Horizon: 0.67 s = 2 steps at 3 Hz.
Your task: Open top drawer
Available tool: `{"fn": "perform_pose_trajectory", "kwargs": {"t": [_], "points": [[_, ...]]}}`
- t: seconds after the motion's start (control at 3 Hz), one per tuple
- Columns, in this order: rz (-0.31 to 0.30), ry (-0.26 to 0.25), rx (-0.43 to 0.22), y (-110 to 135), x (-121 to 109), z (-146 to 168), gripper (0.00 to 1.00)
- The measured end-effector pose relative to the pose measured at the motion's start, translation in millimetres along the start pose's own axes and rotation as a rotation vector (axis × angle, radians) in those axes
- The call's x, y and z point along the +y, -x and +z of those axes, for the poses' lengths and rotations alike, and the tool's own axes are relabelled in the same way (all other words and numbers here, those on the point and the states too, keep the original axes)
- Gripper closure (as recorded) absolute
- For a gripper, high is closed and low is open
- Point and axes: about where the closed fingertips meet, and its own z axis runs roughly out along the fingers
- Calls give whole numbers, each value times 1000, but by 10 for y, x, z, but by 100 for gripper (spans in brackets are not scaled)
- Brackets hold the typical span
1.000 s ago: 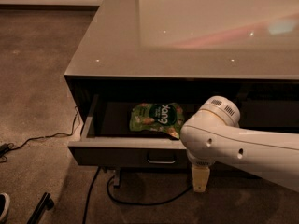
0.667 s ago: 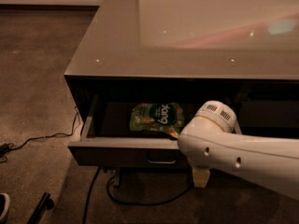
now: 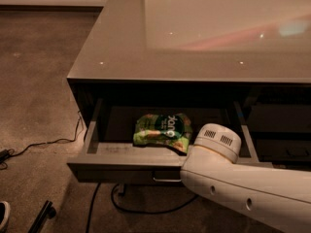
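The top drawer (image 3: 121, 171) of the low dark cabinet stands pulled out, and its grey inner floor shows. A green snack bag (image 3: 163, 132) lies inside it, near the middle. Part of the metal loop handle (image 3: 165, 180) shows at the centre of the drawer front. My white arm (image 3: 228, 178) comes in from the lower right and crosses the front just right of the handle. Its round wrist cap (image 3: 217, 142) sits over the drawer's right half. My gripper is hidden behind the arm, down at the drawer front.
The cabinet's glossy grey top (image 3: 194, 38) overhangs the drawer. Right of the drawer is a dark open compartment (image 3: 277, 130). Black cables (image 3: 43, 144) trail over the brown carpet on the left and under the drawer. A shoe tip (image 3: 3, 213) and a black bar (image 3: 41, 216) lie at the bottom left.
The arm has swung left and lower across the drawer front. It now covers the gripper tip that showed below the arm. The drawer looks further out than before.
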Motion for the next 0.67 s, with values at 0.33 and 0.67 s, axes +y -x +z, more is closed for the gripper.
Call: {"fn": "perform_pose_trajectory", "kwargs": {"t": [0.33, 0.67], "points": [[0, 0, 0, -20, -30, -82, 95], [0, 0, 0, -30, -44, -123, 0]]}}
